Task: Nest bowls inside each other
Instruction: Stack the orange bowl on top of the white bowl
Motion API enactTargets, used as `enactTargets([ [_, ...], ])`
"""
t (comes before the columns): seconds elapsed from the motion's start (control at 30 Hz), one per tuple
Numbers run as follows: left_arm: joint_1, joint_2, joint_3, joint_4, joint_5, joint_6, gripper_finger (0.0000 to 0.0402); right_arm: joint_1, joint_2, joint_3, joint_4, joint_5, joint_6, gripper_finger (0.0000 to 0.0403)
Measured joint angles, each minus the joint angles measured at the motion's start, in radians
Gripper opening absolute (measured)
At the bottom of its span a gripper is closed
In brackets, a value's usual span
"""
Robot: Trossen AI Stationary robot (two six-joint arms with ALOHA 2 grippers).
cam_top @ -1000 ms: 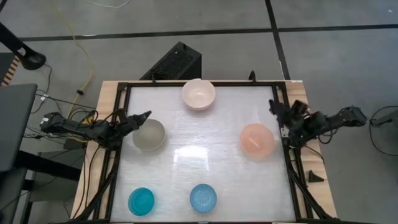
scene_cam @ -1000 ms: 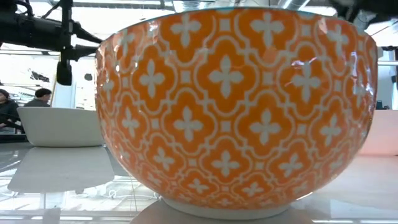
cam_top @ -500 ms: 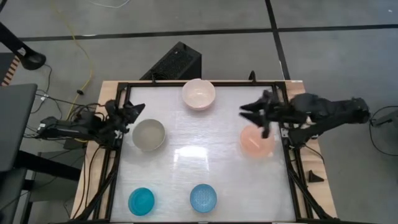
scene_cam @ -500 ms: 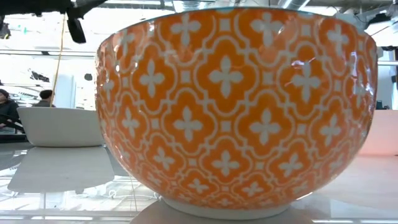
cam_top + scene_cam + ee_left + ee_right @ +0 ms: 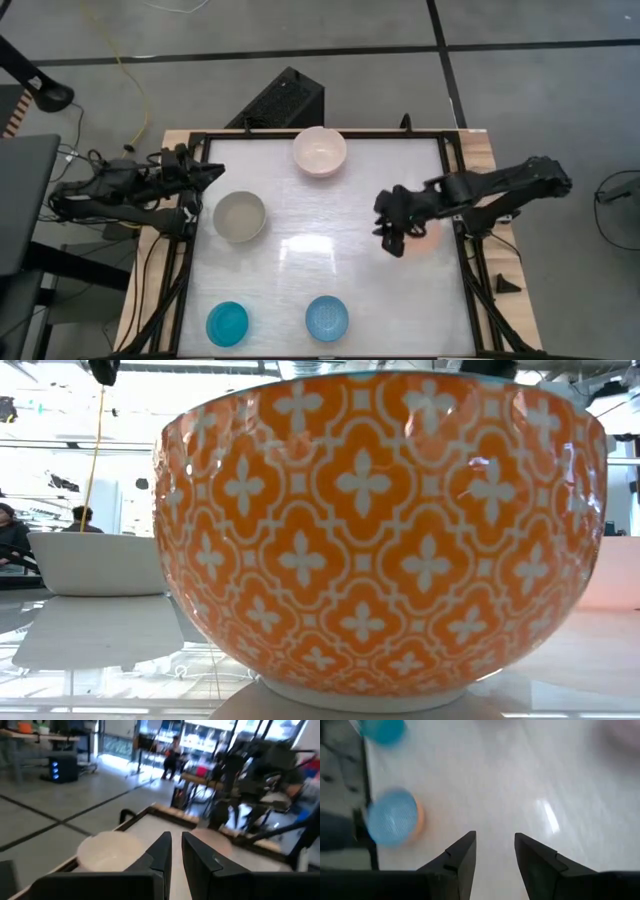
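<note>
Right gripper [image 5: 392, 240], jaws spread, hangs over the salmon bowl [image 5: 428, 232] by the table's right edge; a careless descent could knock it off; left gripper [image 5: 213, 172] nearly pressed together

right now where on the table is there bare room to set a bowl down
The widest bare patch is mid-table, bordered by the grey-beige bowl, the pale pink-white bowl and the light blue bowl. The strip between the turquoise bowl and the light blue one is narrower. It is crowded at the right edge, where the right gripper hangs beside the salmon pink bowl.
</note>
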Motion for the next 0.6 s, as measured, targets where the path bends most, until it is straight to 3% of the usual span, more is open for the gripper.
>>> enactTargets([
  [0.23, 0.000, 0.022, 0.049, -0.103, -0.006, 0.003, 0.0032, 0.090, 0.101, -0.076, -0.203, -0.006, 0.148, 0.0171],
  [0.6, 0.000, 0.022, 0.049, -0.101, -0.005, 0.047, 0.0032, 0.140, 0.102, -0.310, -0.029, -0.033, 0.378, 0.0207],
])
